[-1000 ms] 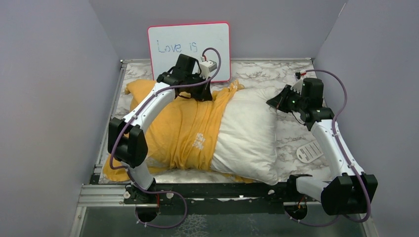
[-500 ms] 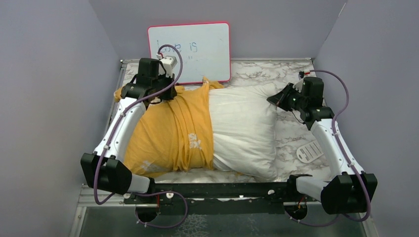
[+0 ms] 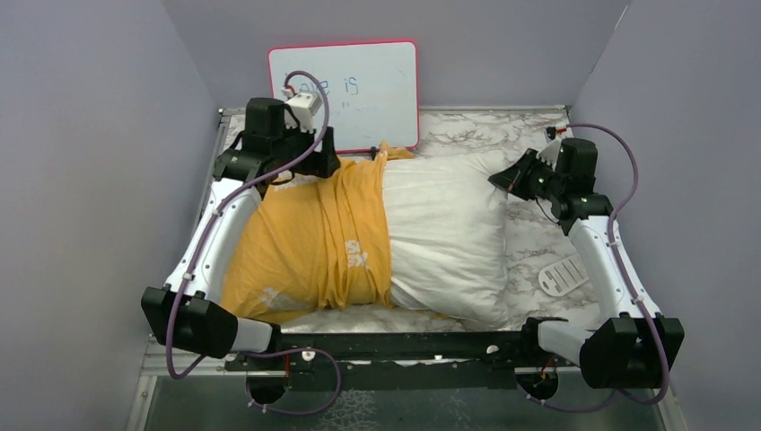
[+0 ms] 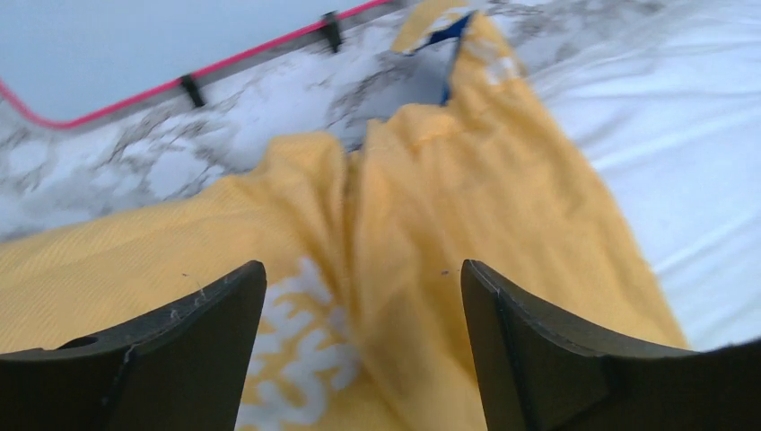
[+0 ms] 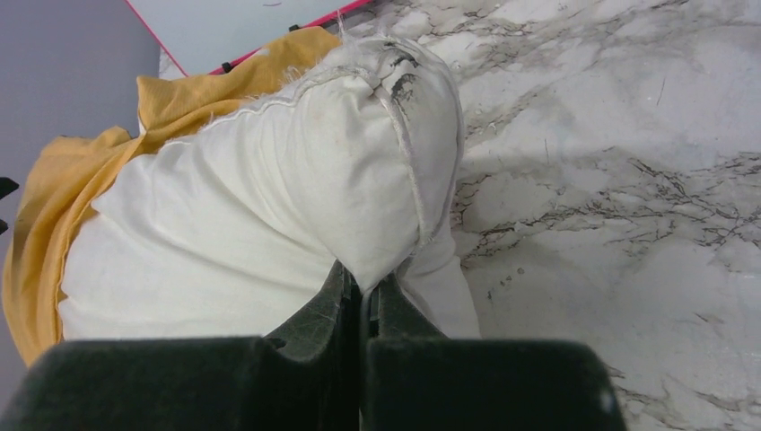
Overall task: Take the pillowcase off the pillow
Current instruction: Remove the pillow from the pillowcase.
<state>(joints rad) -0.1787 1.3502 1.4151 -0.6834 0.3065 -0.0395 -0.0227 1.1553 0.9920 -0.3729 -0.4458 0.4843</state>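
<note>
The pillowcase (image 3: 305,242), bunched beneath the wide-spread left hand (image 4: 359,269), has been dragged half off the pillow (image 3: 444,224) (pinched in the clamped right hand (image 5: 363,278)).

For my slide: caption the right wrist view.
Right claw pinches a corner of the white pillow, yellow pillowcase bunched beyond, marble table beneath.

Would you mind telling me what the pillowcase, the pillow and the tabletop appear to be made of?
Pillowcase: thin yellow-orange cloth, matte, ribbed weave, bunching in soft folds.
Pillow: white, matte, cotton-like fabric shell with frayed threads along its seam; plump, so probably fibre-filled.
Tabletop: white with grey veins, marble or a marble-look laminate; I cannot tell which.
</note>
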